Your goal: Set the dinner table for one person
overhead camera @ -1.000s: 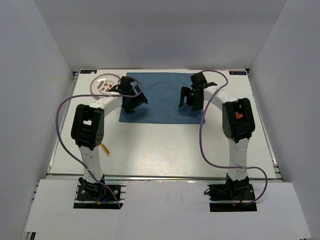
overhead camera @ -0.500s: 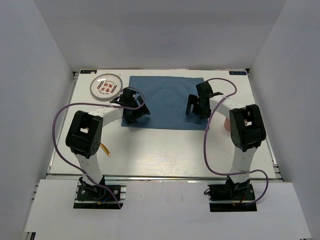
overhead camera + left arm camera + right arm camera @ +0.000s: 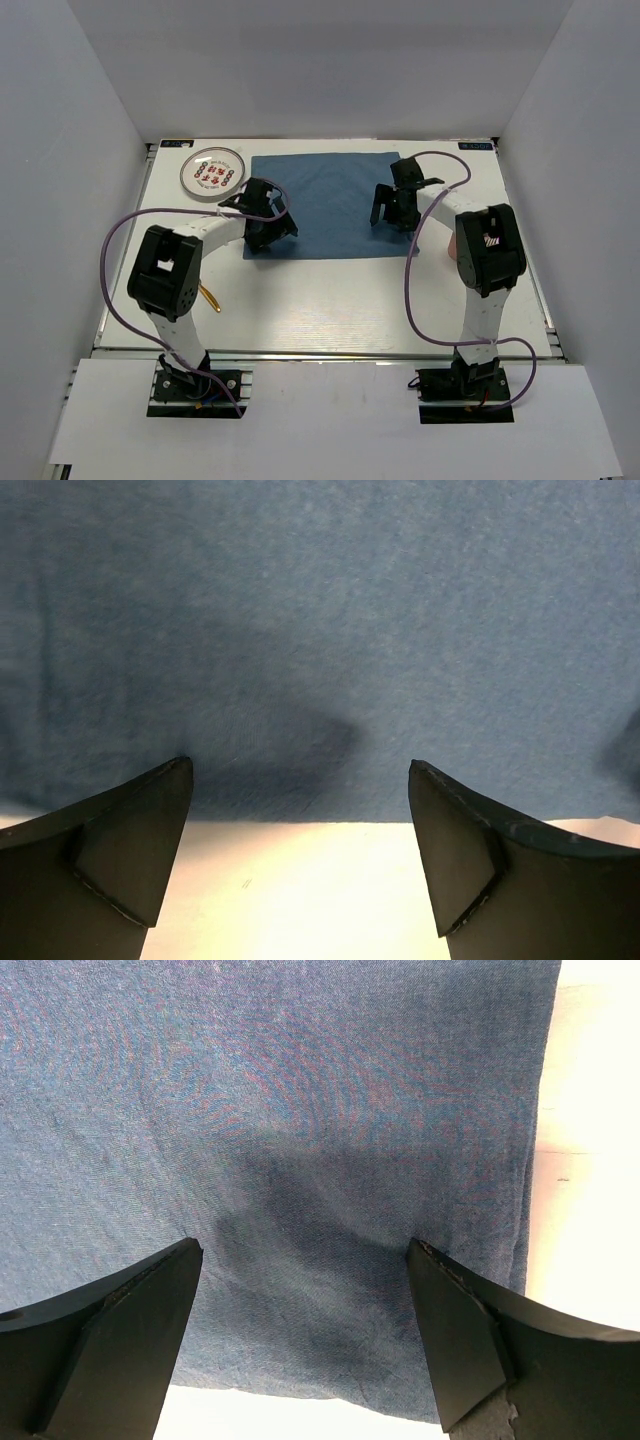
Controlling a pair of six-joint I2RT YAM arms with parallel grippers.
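The white dinner table point(image 3: 330, 300) bears a flat blue cloth point(image 3: 330, 200) at its far middle. My left gripper point(image 3: 268, 228) is open and empty over the cloth's near left edge. In the left wrist view the cloth point(image 3: 320, 630) fills the top, bare table point(image 3: 300, 900) lies between the fingers, and the gripper point(image 3: 300, 865) holds nothing. My right gripper point(image 3: 392, 210) is open and empty over the cloth's near right corner. The right wrist view shows the gripper point(image 3: 300, 1345) above the cloth point(image 3: 280, 1110) and its right edge.
A round white plate with a red pattern point(image 3: 212, 172) sits at the far left, beside the cloth. A thin gold utensil handle point(image 3: 210, 298) shows under my left arm. A pink object point(image 3: 455, 248) is partly hidden behind my right arm.
Both grippers have moved toward the near side of the cloth. The cloth now lies slightly nearer on the table than one second ago.
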